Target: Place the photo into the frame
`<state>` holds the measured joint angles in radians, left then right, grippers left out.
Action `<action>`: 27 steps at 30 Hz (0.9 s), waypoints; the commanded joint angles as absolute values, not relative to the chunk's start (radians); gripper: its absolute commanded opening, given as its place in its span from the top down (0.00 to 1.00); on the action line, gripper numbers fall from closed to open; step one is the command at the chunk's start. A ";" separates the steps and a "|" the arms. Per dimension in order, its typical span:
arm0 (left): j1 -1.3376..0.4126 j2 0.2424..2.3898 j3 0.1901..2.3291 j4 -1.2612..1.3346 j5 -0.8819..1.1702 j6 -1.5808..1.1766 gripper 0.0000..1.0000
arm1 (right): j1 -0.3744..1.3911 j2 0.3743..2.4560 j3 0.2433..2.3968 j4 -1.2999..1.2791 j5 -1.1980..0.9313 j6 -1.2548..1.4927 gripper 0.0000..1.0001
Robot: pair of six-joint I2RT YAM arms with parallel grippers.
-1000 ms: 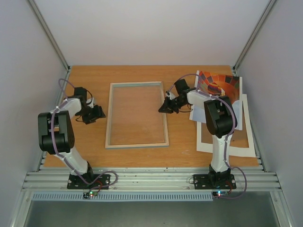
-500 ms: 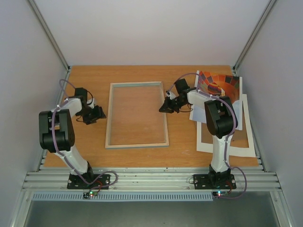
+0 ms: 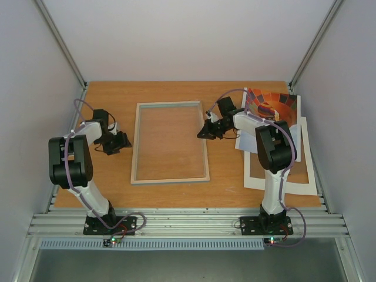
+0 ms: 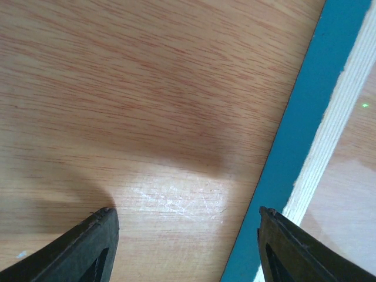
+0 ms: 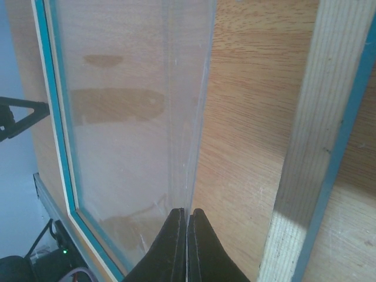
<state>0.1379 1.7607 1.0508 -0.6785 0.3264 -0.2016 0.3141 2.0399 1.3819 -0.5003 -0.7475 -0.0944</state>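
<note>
Frame point(image 3: 135, 144) flat, left hand point(image 3: 117, 144) released beside it, right hand point(image 3: 202, 134) clenched at its pane point(image 5: 129, 117), photo point(image 3: 271, 106) aside

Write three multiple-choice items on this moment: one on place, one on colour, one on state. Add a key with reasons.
1. Where is the photo relative to the frame?
A. Inside it.
B. Lying to its right, outside it.
C. Lying to its left.

2. What colour is the frame's thin edge in the wrist views?
A. Turquoise-blue.
B. Red.
C. Black.

3. How do the fingers of the right gripper stand?
A. Wide apart.
B. Half open.
C. Shut together.

Key:
1 B: the top view shows the photo at the far right, with nothing printed inside the frame.
2 A: both wrist views show a turquoise strip beside pale wood.
3 C: the right wrist view shows its fingertips pressed together.
</note>
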 commanded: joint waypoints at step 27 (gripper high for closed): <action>0.039 1.576 1.141 -0.646 0.238 -0.008 0.01 | 0.247 1.820 1.434 -0.760 -0.630 -0.413 0.33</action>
<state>0.1028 1.6634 1.0767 -0.6662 0.2718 -0.1200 0.2951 1.9034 1.3895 -0.6678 -0.5964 -0.2913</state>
